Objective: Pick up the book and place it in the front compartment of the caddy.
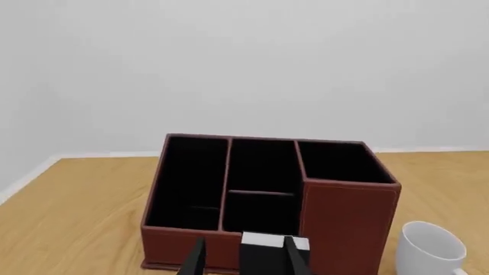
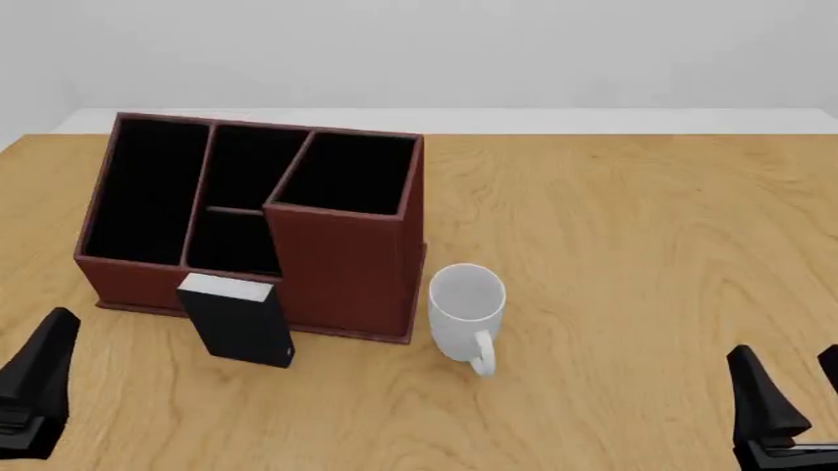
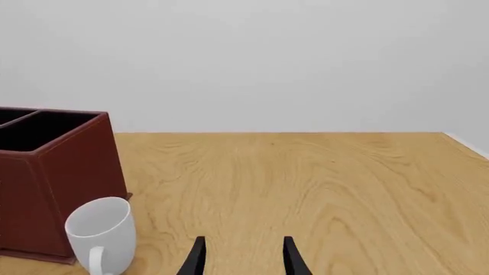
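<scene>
2 grippers sit low at the near edge of the table point(image 2: 629, 294), the left gripper point(image 1: 243, 258) and the right gripper point(image 3: 243, 258) both spread apart and holding nothing. The book point(image 2: 238, 319) stands upright on the table, white page edge up, touching or just in front of the caddy's point(image 2: 343, 265) near wall, outside its compartments. The white mug point(image 2: 465, 309) stands just beside the caddy's right corner.

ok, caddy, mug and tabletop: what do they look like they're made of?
Caddy: looks like reddish-brown leather or leatherette, matte, with faint stitch lines along the edges; black lining inside. Mug: smooth plain white, probably glazed ceramic, though a render leaves that open. Tabletop: light wood, visible grain, low sheen.
</scene>
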